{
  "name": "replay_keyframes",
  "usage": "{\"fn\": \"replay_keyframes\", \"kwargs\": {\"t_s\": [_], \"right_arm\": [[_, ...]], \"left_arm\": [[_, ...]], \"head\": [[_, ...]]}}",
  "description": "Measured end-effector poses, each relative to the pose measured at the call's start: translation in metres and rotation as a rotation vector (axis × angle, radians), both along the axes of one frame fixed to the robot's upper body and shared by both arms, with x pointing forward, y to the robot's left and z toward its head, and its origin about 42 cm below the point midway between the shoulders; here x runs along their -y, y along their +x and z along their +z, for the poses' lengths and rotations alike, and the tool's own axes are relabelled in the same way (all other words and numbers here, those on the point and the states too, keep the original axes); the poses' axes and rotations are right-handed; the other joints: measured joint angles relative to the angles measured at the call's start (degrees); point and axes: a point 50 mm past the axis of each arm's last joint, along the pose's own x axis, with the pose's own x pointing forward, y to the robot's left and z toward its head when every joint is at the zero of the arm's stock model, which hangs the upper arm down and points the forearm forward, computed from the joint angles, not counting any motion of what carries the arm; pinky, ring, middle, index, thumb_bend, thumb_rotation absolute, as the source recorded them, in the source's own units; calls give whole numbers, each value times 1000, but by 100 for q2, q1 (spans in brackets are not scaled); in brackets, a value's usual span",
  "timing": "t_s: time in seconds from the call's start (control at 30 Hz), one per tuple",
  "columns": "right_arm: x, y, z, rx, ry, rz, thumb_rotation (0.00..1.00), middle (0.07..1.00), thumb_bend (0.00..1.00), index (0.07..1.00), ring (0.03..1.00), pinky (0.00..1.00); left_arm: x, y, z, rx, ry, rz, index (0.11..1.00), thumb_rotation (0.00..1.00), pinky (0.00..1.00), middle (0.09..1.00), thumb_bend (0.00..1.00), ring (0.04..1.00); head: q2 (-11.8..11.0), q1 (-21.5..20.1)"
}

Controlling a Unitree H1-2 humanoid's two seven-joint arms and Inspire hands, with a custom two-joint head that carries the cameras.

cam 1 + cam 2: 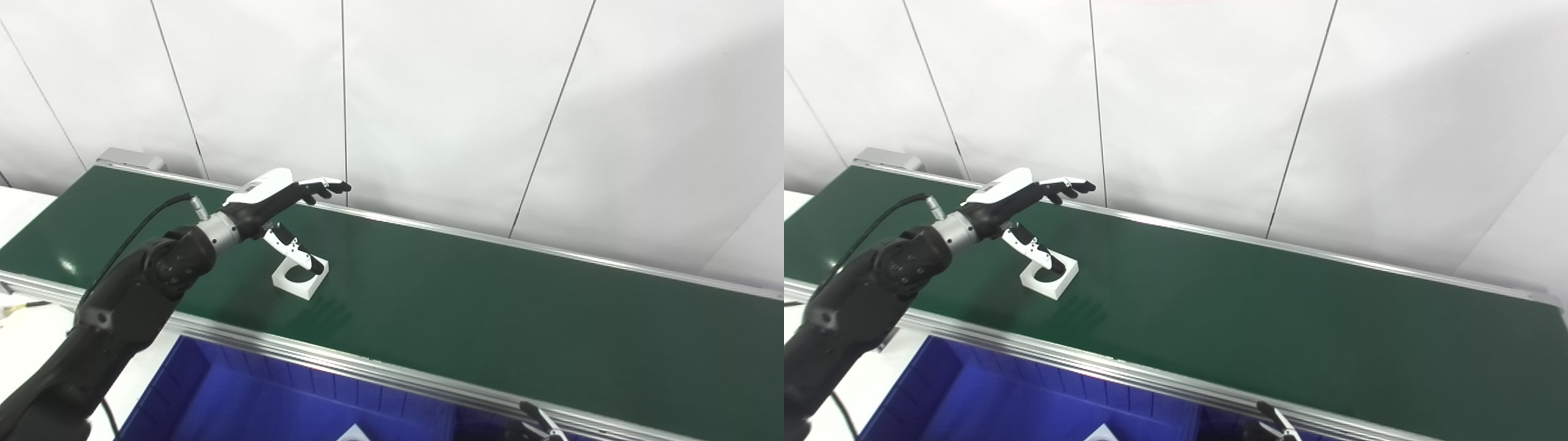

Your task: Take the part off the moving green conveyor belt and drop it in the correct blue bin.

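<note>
— Where's the part?

— I see the white part [300, 277], a square block with a round hole, lying on the green belt [490, 306] toward its left end.

— And my left hand [278, 199]?

— Spread wide above the part, fingers [324, 185] stretched toward the wall, thumb [294, 248] dipping down over the hole. It grips nothing.

— The right hand [539, 422]?

— Only a tip shows at the bottom edge, beside the blue bin [257, 392]; I can't tell its state.

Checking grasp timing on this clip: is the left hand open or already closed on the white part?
Open. The left hand has fingers stretched out above the belt; only its thumb dips toward the hollow of the white part, which lies flat.
</note>
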Motion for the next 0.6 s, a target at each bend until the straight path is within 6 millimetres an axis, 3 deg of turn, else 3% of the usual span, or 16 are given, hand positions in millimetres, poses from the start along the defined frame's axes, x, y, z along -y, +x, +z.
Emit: {"fn": "replay_keyframes", "kwargs": {"t_s": [0.3, 0.6], "right_arm": [[-1, 0, 1, 3, 16, -5, 171, 752, 889, 876, 738, 666], [-2, -2, 2, -1, 36, -7, 180, 752, 884, 880, 734, 662]], "left_arm": [[1, 17, -31, -73, 185, 11, 867, 173, 908, 909, 944, 926], [21, 21, -58, -102, 294, -49, 880, 177, 946, 938, 959, 949]], "head": [[35, 9], [62, -26]]}}
